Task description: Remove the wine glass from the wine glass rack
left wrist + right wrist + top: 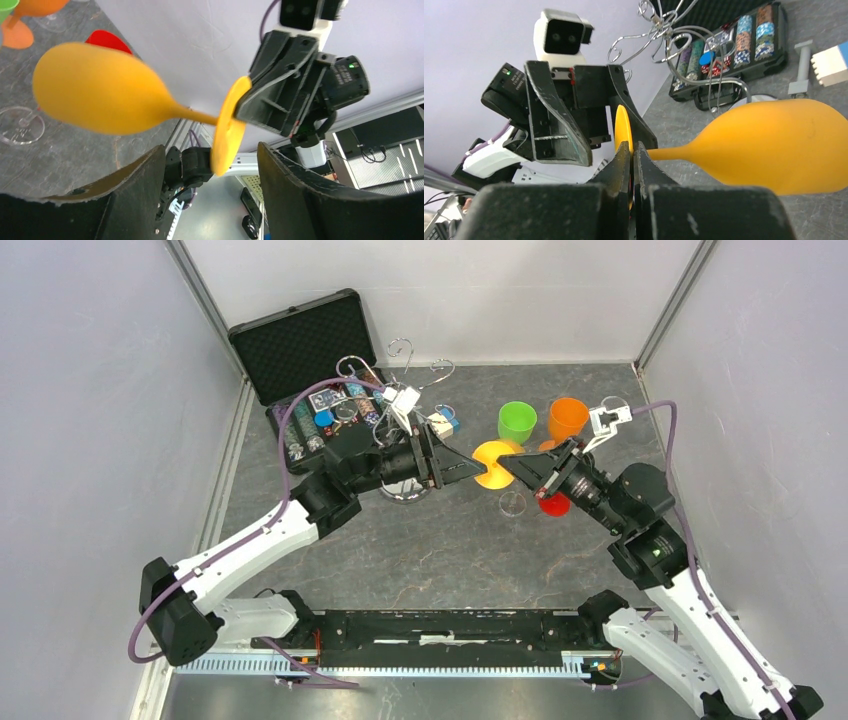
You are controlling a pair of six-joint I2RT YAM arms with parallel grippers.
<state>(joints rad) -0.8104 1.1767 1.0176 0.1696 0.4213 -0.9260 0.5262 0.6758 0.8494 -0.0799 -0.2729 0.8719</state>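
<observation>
Clamping wine glass (490, 465) foot with right jaws | left jaws apart | glass upside down

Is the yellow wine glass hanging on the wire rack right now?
No, the yellow wine glass is clear of the rack, its base clamped in the right gripper.

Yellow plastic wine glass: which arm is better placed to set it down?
Right. The right gripper is shut on the round foot of the yellow plastic wine glass, while the left gripper stands open, its fingers either side of that foot without gripping it.
</observation>
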